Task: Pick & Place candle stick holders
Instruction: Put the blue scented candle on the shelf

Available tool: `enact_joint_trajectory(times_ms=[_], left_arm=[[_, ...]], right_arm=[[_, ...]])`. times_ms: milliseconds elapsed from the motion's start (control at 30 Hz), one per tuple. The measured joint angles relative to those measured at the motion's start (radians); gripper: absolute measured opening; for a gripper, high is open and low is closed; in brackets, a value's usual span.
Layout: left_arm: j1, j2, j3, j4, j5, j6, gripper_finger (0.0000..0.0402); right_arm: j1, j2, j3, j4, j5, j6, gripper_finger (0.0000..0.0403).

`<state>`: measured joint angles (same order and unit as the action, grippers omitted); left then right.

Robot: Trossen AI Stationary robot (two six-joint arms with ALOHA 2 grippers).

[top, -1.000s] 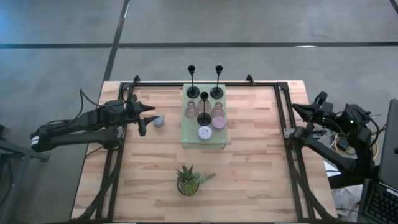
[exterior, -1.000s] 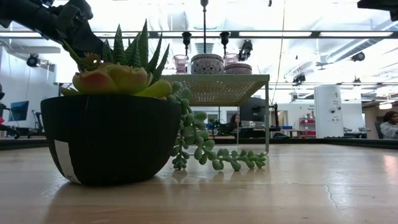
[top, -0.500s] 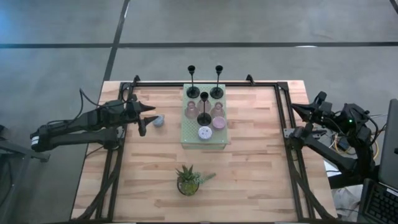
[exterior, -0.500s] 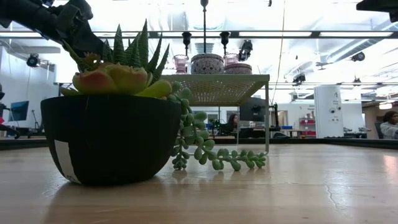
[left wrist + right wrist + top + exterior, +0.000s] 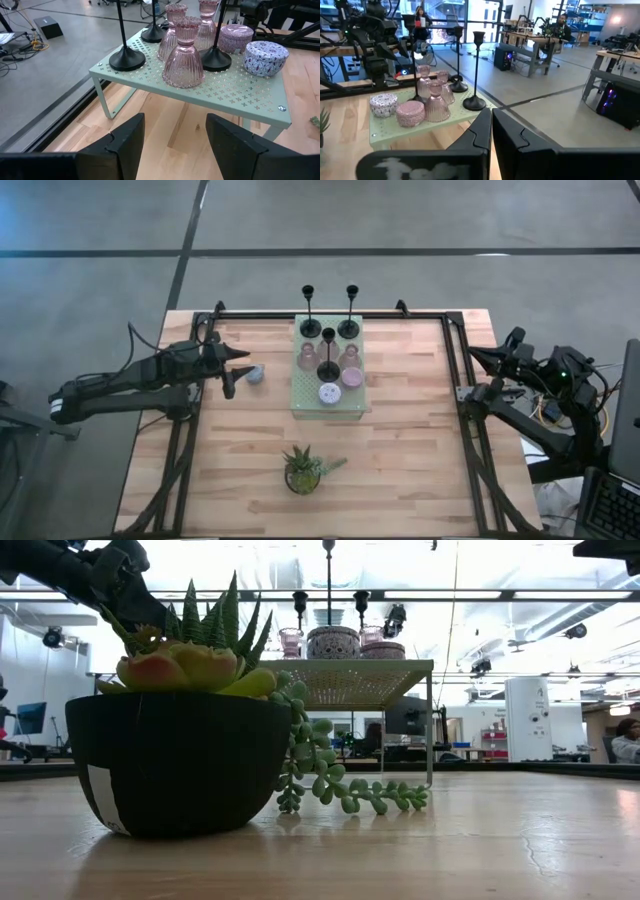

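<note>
My left gripper (image 5: 240, 372) hung over the left part of the pale wooden worktop (image 5: 400, 450), its fingers (image 5: 127, 137) spread with nothing between them. A small grey-blue round cup (image 5: 256, 374) lay just beside the fingertips on the worktop; whether they touched could not be told from above.

My right gripper (image 5: 478, 360) waited at the right edge of the worktop, fingers (image 5: 480, 127) pressed together and empty.

The pale green perforated metal stand (image 5: 350, 405) stood mid-worktop towards the far side. On it I noted three tall slim black candle stick holders (image 5: 329, 352) with disc bases, two at the far edge and one nearer the middle. Around the middle stem stood ribbed pink glass holders (image 5: 184, 61). Beside them sat a squat pink round tin (image 5: 236, 38) and a squat white-and-blue patterned round tin (image 5: 265, 58).

A small green succulent in a black pot (image 5: 303, 468) stood near the front edge, well apart from the stand.
</note>
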<state>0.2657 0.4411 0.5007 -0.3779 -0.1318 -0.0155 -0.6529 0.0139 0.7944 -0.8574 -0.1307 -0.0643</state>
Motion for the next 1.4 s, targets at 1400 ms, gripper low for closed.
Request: enact_joint_trajectory(times_ms=[1400], left_arm=[[0.000, 0.004, 0.005, 0.127, 0.017, -0.308, 0.0216]], right_arm=[[0.000, 0.000, 0.000, 0.000, 0.001, 0.000, 0.0008]])
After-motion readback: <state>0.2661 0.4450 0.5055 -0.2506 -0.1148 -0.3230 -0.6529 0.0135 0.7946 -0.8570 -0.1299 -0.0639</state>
